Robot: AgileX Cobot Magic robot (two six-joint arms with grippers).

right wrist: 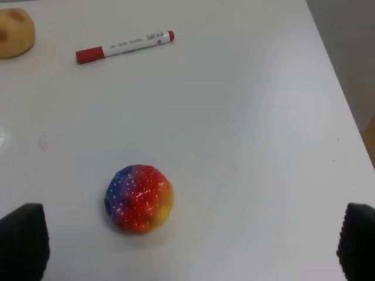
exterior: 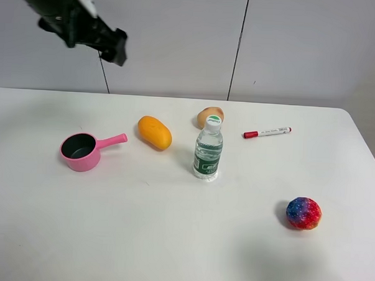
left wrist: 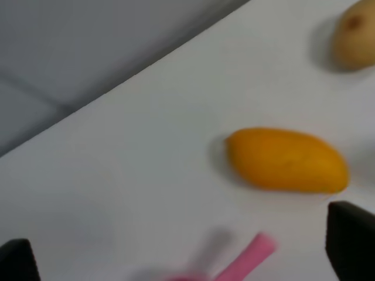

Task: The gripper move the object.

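Note:
The potato (exterior: 208,115), tan with brown spots, lies at the back middle of the white table (exterior: 171,239), just behind a water bottle (exterior: 208,151). It also shows in the left wrist view (left wrist: 354,41) and in the right wrist view (right wrist: 14,32). My left gripper (exterior: 114,47) hangs high above the table's back left, far from the potato. In its wrist view (left wrist: 184,254) the fingers stand wide apart and empty. My right gripper (right wrist: 190,243) is out of the high view; it is open and empty above the speckled ball (right wrist: 139,198).
An orange-yellow mango (exterior: 154,132) lies left of the bottle. A pink saucepan (exterior: 81,149) sits further left, its handle pointing at the mango. A red-capped marker (exterior: 267,132) lies right of the potato. The red-blue ball (exterior: 304,213) sits at the front right.

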